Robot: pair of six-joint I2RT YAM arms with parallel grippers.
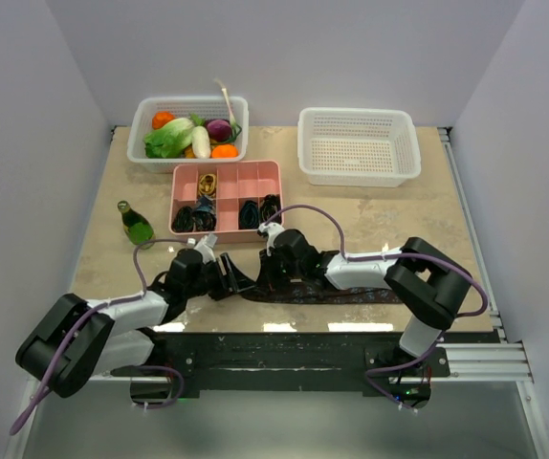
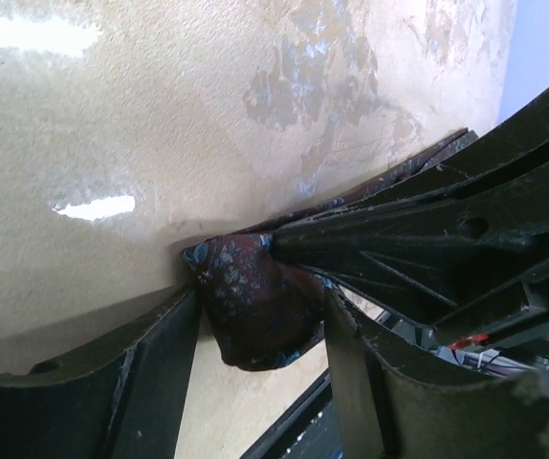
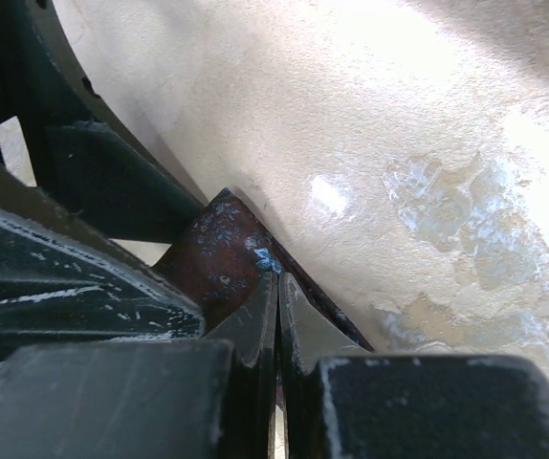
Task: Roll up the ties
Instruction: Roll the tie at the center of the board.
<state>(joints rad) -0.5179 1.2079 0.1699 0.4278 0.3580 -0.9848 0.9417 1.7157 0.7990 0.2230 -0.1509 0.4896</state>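
On the left, the left pincer (image 2: 261,316) sits low over the surface (image 1: 428,229), its jaws set moderately apart around the bunched end of a tie (image 1: 351,295) but not yet gripping it. The fabric lies unsqueezed between the open fingers, and I judge this to be the start of the coil. Just to the right, the right pincer (image 3: 277,282) meets that same end, its jaws nearly together and nipping the thin cloth at their tips, probably to keep the strip taut and feed it straight into the roll. The rest of the tie runs flat to the right along the near edge of the surface, under the right arm, so most of the rolling appears not yet done. Farther back, the pink tray (image 1: 225,165) holds small dark coils (image 1: 194,218) in its near compartments, likely the destination.
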